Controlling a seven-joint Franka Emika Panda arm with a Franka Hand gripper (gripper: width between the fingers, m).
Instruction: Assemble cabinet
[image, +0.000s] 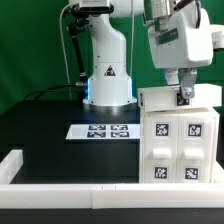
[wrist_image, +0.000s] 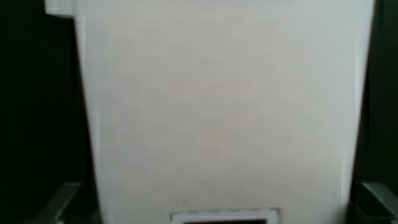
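pincer (image: 185, 96) sits at the top of the cabinet (image: 180, 140), fingers (wrist_image: 63, 200) clamped against its two sides.

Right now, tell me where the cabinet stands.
The cabinet stands at the exterior view's right, beside the marker board, directly under the gripper.

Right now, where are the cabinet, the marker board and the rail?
cabinet (image: 178, 150): exterior view, front face, between the tags.
marker board (image: 103, 131): exterior view, middle of its tag row.
rail (image: 70, 194): exterior view, front stretch.
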